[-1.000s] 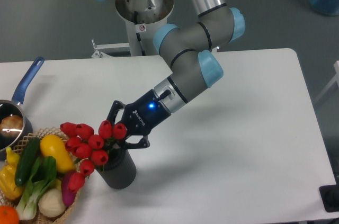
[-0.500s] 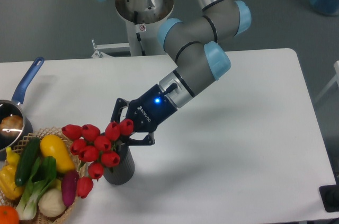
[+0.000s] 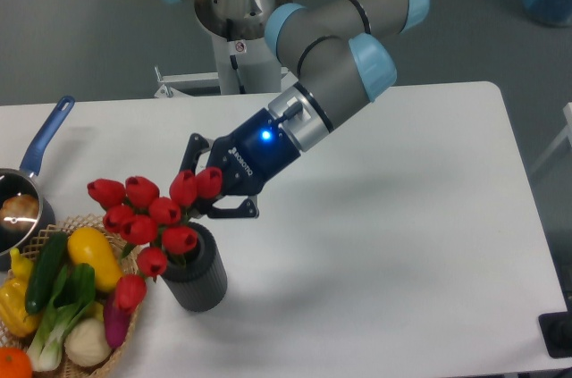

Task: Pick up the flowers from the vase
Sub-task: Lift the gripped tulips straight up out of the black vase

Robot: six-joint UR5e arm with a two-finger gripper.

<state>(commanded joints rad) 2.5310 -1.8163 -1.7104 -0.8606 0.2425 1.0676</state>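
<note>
Apparently mid-lift, the end effector (image 3: 198,189) pinches the flowers (image 3: 147,222) just above the vase (image 3: 197,275), stems seemingly inside its mouth; next move calls for a straight upward draw to clear the rim.

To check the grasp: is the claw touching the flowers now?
Touching. The camera view shows the claw closed around the flowers, its fingers pressing the bunch above the vase.

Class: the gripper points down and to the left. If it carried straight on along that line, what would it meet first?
The gripper is already among the flowers. Beyond them the line runs towards the vegetable basket at the table's edge, though depth is hard to judge from one view.
</note>
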